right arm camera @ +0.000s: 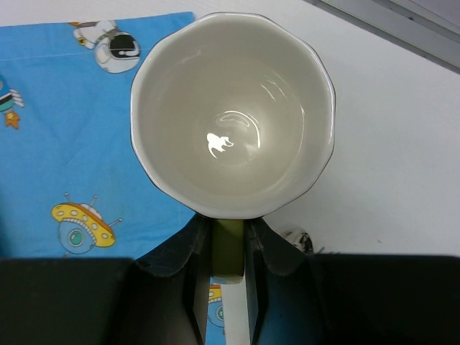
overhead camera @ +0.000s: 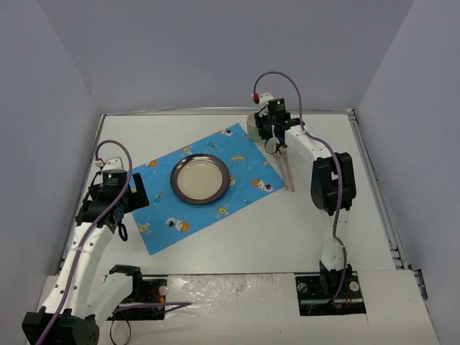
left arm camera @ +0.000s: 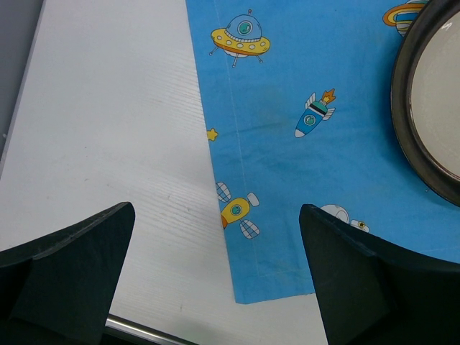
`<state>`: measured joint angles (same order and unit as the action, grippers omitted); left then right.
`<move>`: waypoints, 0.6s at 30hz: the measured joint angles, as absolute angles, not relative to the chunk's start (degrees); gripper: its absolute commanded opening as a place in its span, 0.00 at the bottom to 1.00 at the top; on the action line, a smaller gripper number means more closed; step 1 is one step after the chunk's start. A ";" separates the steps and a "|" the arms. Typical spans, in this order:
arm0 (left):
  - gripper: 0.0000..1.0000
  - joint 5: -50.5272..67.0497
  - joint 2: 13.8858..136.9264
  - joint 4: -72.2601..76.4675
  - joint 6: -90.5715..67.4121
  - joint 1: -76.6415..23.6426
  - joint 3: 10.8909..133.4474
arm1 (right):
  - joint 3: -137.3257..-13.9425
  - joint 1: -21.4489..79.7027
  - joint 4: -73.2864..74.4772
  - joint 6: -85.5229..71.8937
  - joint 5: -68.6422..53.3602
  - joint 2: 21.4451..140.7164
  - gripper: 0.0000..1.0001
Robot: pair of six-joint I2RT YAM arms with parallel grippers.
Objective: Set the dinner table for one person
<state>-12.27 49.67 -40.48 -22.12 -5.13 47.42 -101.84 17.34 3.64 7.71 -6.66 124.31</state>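
Note:
The white dinner table point(overhead camera: 287, 223) carries a blue cartoon-print placemat point(overhead camera: 241, 147) with a dark-rimmed plate point(overhead camera: 200, 180) on its middle. My right gripper point(overhead camera: 267, 128) is shut on the green handle point(right arm camera: 228, 248) of a cream-lined cup point(right arm camera: 230, 115). It holds the cup point(overhead camera: 253, 123) upright at the placemat's far right corner, half over cloth point(right arm camera: 57, 129) and half over table point(right arm camera: 388, 144). I cannot tell whether the cup rests on the table. My left gripper point(left arm camera: 215, 208) is open and empty above the placemat's left corner point(left arm camera: 302, 165), with the plate's rim point(left arm camera: 431, 100) to its right.
A pink-handled utensil point(overhead camera: 288, 172) lies on the table just right of the placemat, below the right gripper. A pale handle point(right arm camera: 233, 316) shows under the right fingers. A metal edge strip point(left arm camera: 144, 330) runs near the left gripper. Grey walls enclose the table.

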 measured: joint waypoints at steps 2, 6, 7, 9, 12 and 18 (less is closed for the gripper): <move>0.97 -12.29 49.67 -40.49 -22.13 -5.12 47.42 | -101.85 18.05 3.30 8.64 -8.14 124.31 0.00; 0.97 -12.27 49.67 -40.47 -22.13 -5.10 47.42 | -102.34 19.95 3.37 10.30 -10.59 124.31 0.00; 0.97 -12.27 49.67 -40.48 -22.13 -5.10 47.42 | -102.70 20.42 3.45 10.63 -11.14 124.31 0.00; 0.97 -12.29 49.67 -40.49 -22.13 -5.10 47.42 | -103.68 21.22 3.54 11.16 -12.23 124.33 0.00; 0.97 -12.32 49.63 -40.49 -22.12 -5.10 47.42 | -105.58 22.30 3.49 11.85 -13.59 124.41 0.00; 0.97 -12.33 49.45 -40.49 -22.13 -5.10 47.42 | -108.77 23.63 3.54 12.82 -14.89 124.84 0.00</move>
